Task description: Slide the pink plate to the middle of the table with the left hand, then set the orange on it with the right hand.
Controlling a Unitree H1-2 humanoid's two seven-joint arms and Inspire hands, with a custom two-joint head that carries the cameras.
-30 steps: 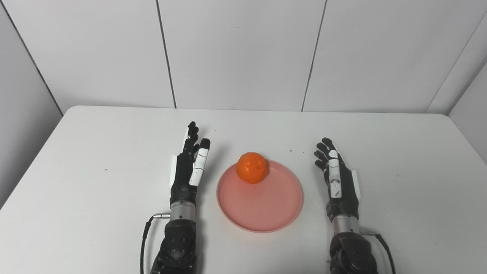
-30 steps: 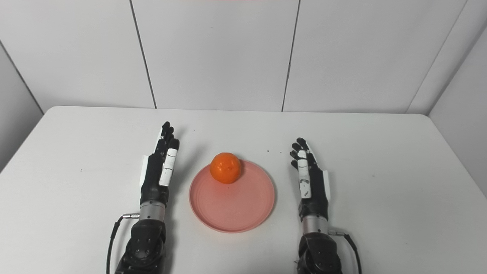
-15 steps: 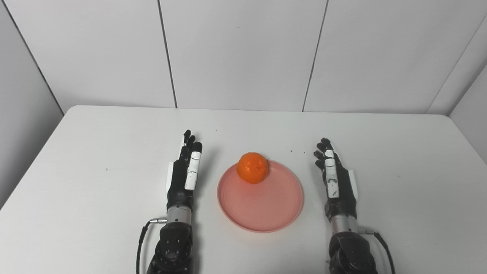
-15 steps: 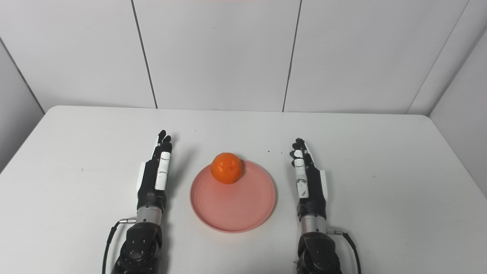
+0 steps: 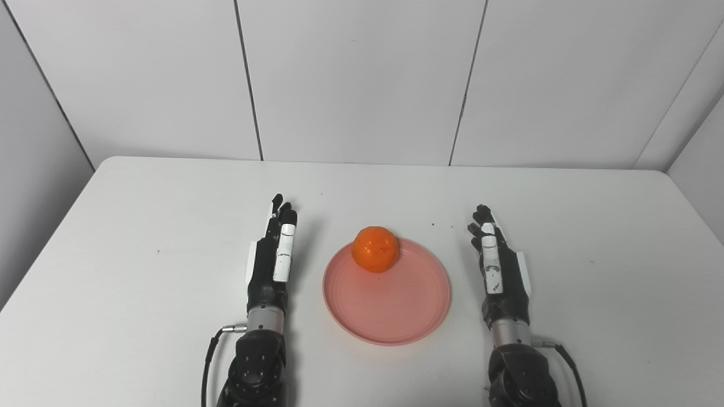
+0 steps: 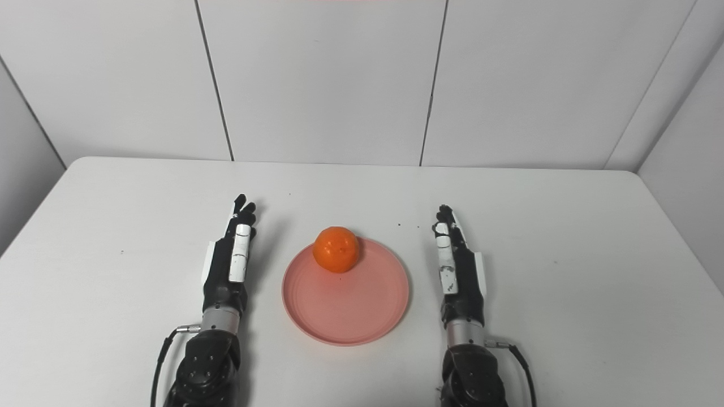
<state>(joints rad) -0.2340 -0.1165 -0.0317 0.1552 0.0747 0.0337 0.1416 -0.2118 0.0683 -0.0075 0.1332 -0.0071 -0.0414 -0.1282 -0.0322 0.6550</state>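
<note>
On the white table [image 5: 141,271], mid-area, one pink plate [image 5: 387,311] sits with one orange [image 5: 375,249] resting on its far part near the rim; the left hand [image 5: 271,263] and right hand [image 5: 499,265] flank it, each apart from the plate, fingers stretched out, holding nothing. Task looks done, so the risk is small: the orange sits off-centre and round, so I'd guess a knock on the plate rim from either hand could roll it off the far edge. Count: one plate, one orange, two hands, a few dark specks [image 5: 442,225] on the table.
</note>
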